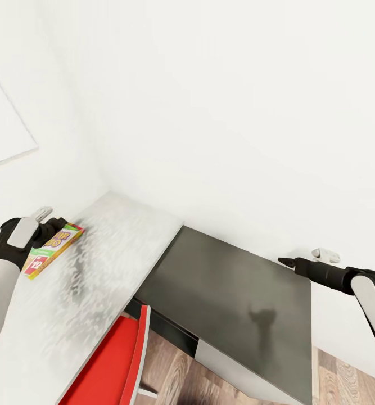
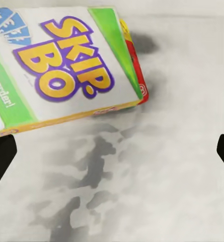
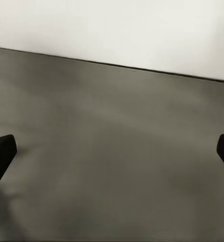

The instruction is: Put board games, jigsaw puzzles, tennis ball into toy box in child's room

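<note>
Your left gripper (image 2: pixel 112 151) hangs over the pale table (image 1: pixel 114 253), fingers spread wide and empty. The Skip-Bo board game (image 2: pixel 61 65) lies flat on the top just past its fingertips, not between them. Right gripper (image 3: pixel 112 151), also apart, idles above the dark cabinet (image 1: pixel 238 304). Likely step: picking up this game. Next, advance and straddle its edge.
</note>
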